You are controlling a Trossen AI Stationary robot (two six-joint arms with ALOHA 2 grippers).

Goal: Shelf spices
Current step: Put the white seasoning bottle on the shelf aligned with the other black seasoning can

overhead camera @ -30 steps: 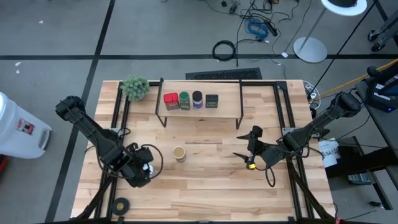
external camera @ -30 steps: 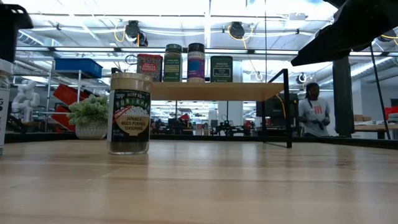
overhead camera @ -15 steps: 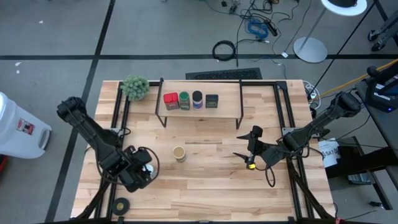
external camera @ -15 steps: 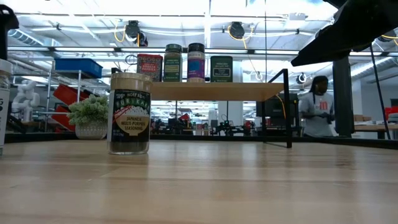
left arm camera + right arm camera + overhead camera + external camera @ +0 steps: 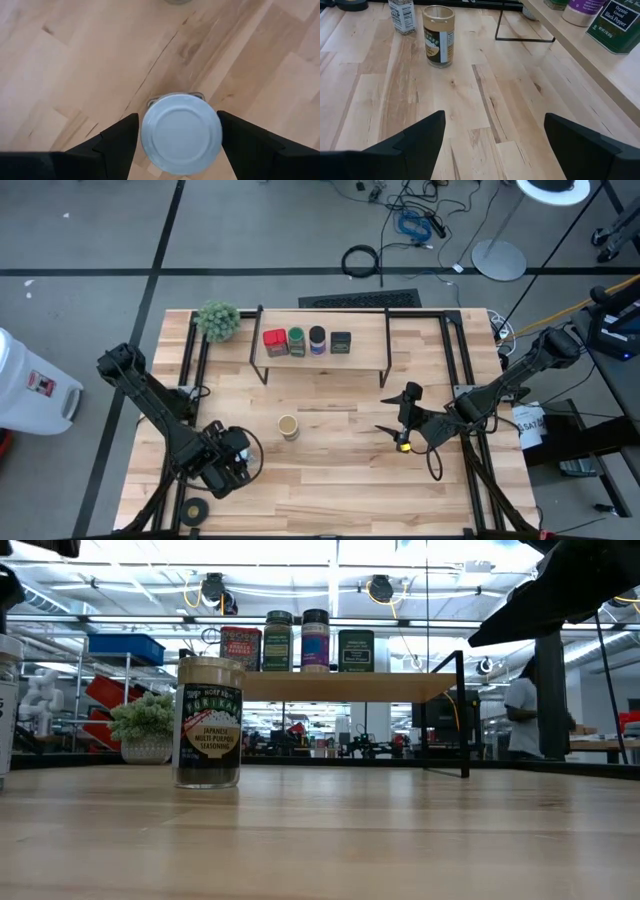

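1. Left gripper (image 5: 180,134): positioned above the near-left part of the table (image 5: 340,480), fingers spread wide, one on each side of the white-lidded jar (image 5: 181,131); the lid lies directly below and between the fingers with almost no gap on either side; nothing is held.
2. White-lidded jar: stands upright on the table beneath the left gripper; from the right wrist it appears beside the tan-lidded jar (image 5: 439,36), farther off.
3. Tan-lidded jar: upright on the table, ahead of the left gripper toward the shelf (image 5: 320,366) and well apart from it; a label of Japanese seasoning is legible in the low view.
4. Shelf: beyond both grippers at the far side of the table; its board carries four spices in a row, namely the red tin (image 5: 274,340), green-lidded jar (image 5: 297,340), dark-lidded jar (image 5: 317,338) and dark square tin (image 5: 341,343); free board remains mainly at the right end of the row.
5. Right gripper (image 5: 400,427): waits over the right half of the table, fingers wide apart and empty; the shelf edge lies ahead of it.
6. Step in hand, as judged: four spices are shelved and two remain; the left gripper is placed to grasp the white-lidded jar.
7. Next move, as judged: descend so the fingers bracket the jar body below the lid; close squarely; lift clear before travelling to the shelf; an off-centre closure could tip the jar.
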